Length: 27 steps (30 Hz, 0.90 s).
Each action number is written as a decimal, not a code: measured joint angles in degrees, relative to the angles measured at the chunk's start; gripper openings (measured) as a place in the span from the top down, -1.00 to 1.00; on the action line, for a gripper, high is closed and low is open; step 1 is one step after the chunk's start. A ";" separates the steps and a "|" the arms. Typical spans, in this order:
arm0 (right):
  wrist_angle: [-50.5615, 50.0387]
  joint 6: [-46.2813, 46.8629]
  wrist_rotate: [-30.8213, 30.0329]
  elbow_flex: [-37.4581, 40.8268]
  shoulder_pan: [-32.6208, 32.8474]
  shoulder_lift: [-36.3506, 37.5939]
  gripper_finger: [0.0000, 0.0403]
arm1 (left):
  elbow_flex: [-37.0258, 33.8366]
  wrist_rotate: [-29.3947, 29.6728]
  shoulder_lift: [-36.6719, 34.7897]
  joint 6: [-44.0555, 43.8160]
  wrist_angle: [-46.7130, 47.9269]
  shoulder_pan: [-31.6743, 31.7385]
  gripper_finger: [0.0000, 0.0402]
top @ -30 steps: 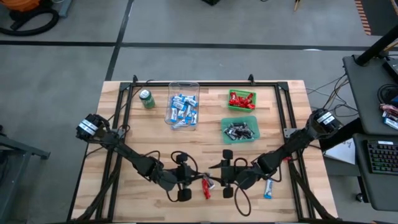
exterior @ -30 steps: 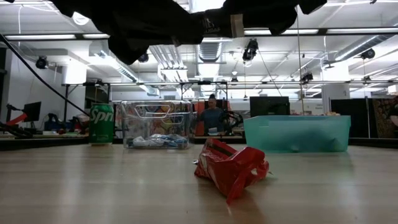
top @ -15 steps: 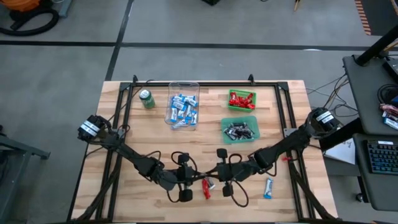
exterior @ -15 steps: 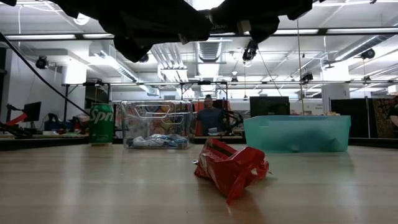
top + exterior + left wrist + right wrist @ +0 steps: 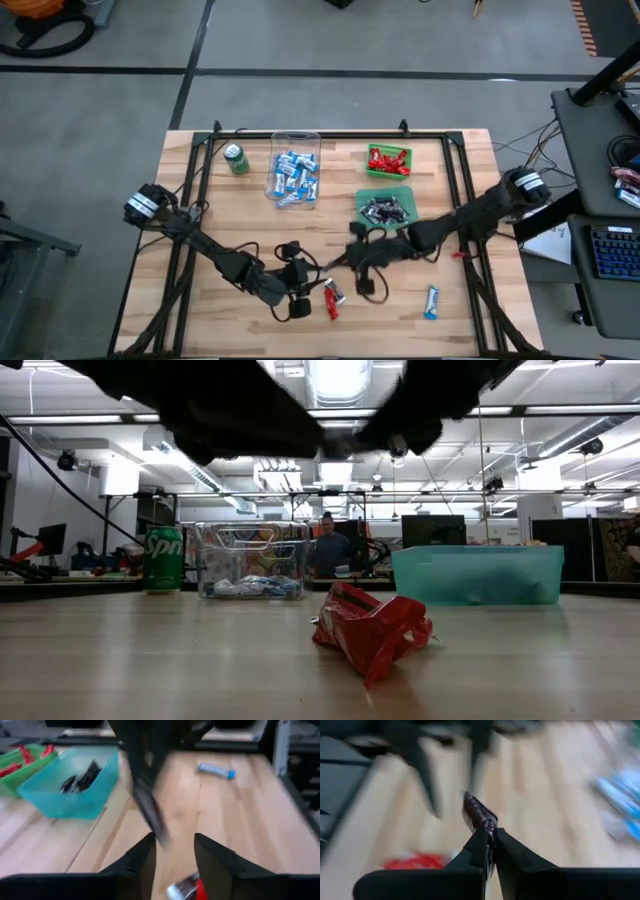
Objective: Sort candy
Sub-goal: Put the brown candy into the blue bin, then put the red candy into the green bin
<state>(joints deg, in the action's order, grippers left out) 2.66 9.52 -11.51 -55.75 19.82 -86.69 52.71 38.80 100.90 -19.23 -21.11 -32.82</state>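
My right gripper (image 5: 490, 837) is shut on a black-and-silver candy (image 5: 479, 814) above the table's near middle (image 5: 350, 260). Just in front of my left gripper (image 5: 175, 855) that candy shows as a dark blurred bar (image 5: 148, 812). The left gripper's fingers stand open with nothing between them, well above the wood (image 5: 310, 287). A red candy (image 5: 331, 302) lies flat on the table below both grippers, also seen in the low view (image 5: 372, 628). Near the right front a blue-and-white candy (image 5: 431, 300) lies on the wood. My right gripper pinches the black-and-silver candy by its near end (image 5: 488, 827) between the two fingertips. The rest of the candy sticks out forward past the tips, in line with the fingers. It is lifted clear of the table.
At the back stand a clear box (image 5: 295, 170) with blue-and-white candy, a green tray (image 5: 388, 160) with red candy, and a teal tray (image 5: 386, 208) with black-and-silver candy. A green soda can (image 5: 236, 158) stands far left. A black frame (image 5: 455, 170) rims the table.
My right gripper has drawn away from my left gripper, going toward the table's far right and the teal tray, and it carries the black-and-silver candy along. My left arm has stayed in place. The red candy on the table has not moved.
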 joint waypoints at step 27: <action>-51.25 19.99 -4.23 2.21 -26.49 13.20 0.32 | 0.02 -4.99 0.05 -5.34 7.43 -0.30 0.24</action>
<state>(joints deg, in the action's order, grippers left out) -48.60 29.51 -15.74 -53.54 -6.68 -73.49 52.73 33.81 100.94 -24.58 -13.68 -33.12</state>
